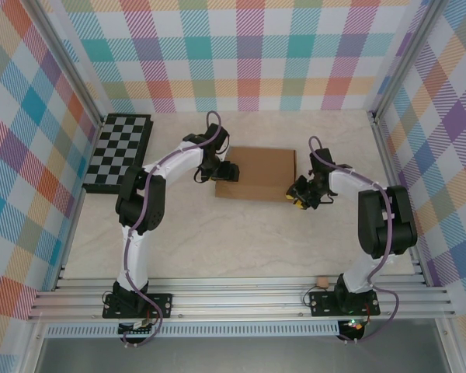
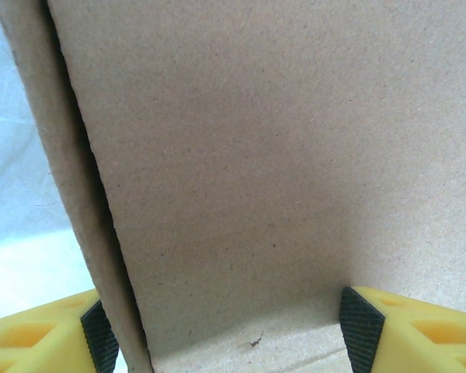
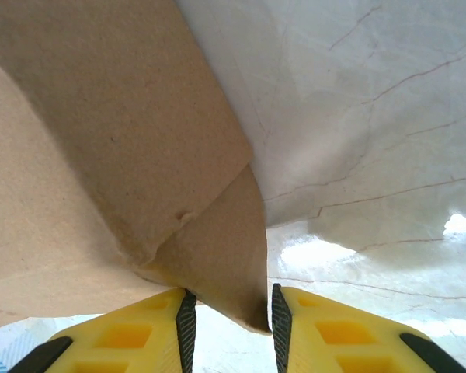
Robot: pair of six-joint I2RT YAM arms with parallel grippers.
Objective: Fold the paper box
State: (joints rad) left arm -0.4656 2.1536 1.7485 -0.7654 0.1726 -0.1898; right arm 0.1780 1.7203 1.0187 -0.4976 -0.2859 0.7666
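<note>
Paper box (image 1: 256, 172) lies on the table (image 1: 217, 249), closed-looking from above. The chessboard (image 1: 118, 151) sits well to its left.

Your left gripper (image 1: 227, 171) is at the box's left edge. In the left wrist view, the left gripper (image 2: 231, 334) has its jaws spread wide, with a broad panel of the box (image 2: 264, 155) between the pads.

Your right gripper (image 1: 297, 194) is at the box's near-right corner. In the right wrist view, the right gripper (image 3: 231, 326) has its jaws narrowly parted and a flap corner of the box (image 3: 225, 256) hangs between them, not pinched.
</note>
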